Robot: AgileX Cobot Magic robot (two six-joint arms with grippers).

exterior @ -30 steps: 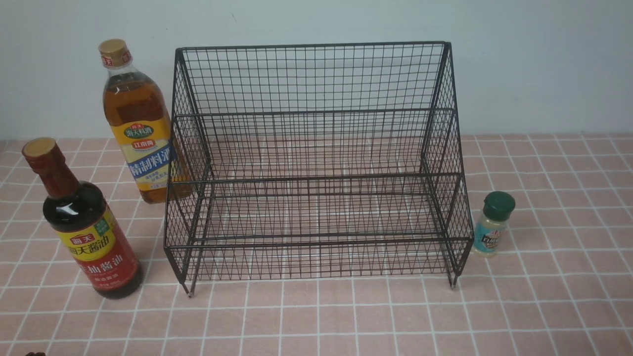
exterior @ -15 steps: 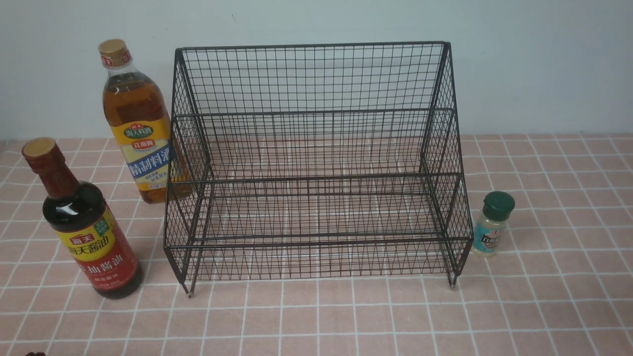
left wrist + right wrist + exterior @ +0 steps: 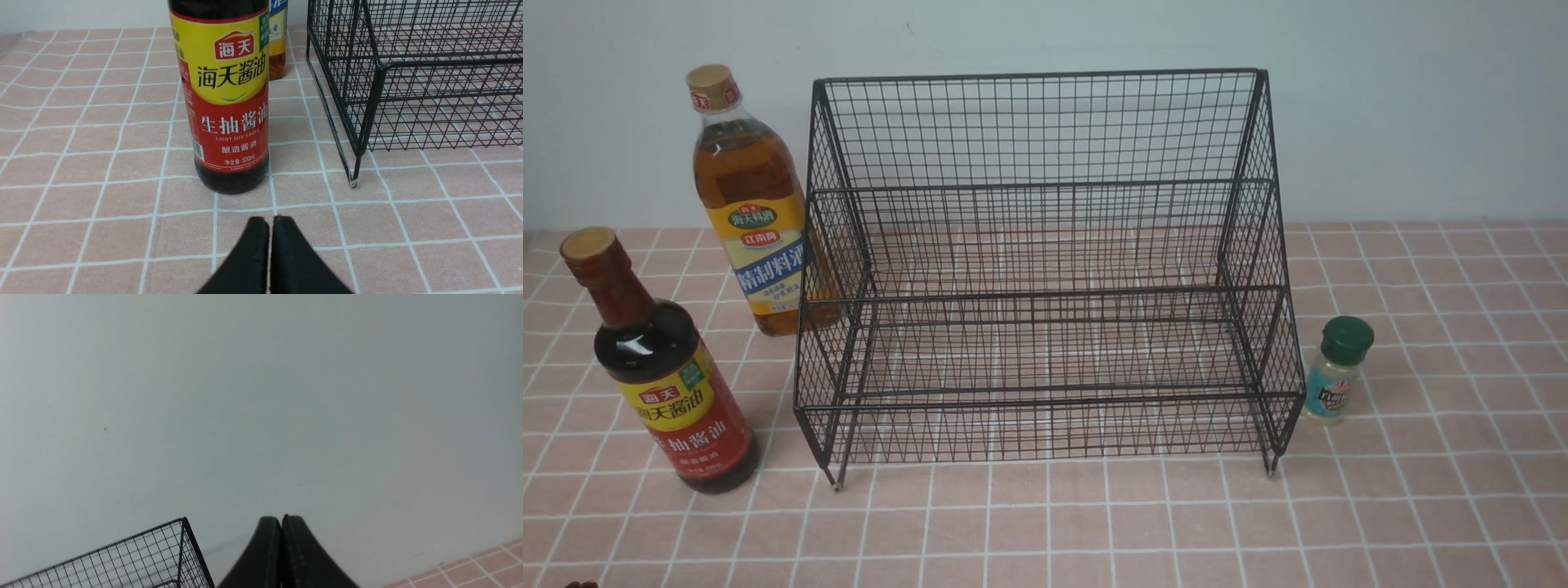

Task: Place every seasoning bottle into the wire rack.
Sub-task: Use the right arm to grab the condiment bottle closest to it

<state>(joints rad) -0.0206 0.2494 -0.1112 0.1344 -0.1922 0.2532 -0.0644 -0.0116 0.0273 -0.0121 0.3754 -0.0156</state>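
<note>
The black wire rack [image 3: 1045, 269] stands empty in the middle of the table. The tall amber bottle [image 3: 747, 204] stands at its back left. The dark soy bottle [image 3: 658, 367] stands front left, and the tiny green-capped shaker [image 3: 1334, 370] is just right of the rack. My left gripper [image 3: 269, 220] is shut and empty, low over the table a little short of the soy bottle [image 3: 226, 94]. My right gripper [image 3: 281, 518] is shut and empty, held high facing the wall, beside the rack's top corner [image 3: 184, 520]. Neither gripper shows in the front view.
A pink checked cloth [image 3: 1094, 523] covers the table. A pale wall [image 3: 1380, 106] stands close behind the rack. A small dark object [image 3: 580, 585] peeks in at the front left edge.
</note>
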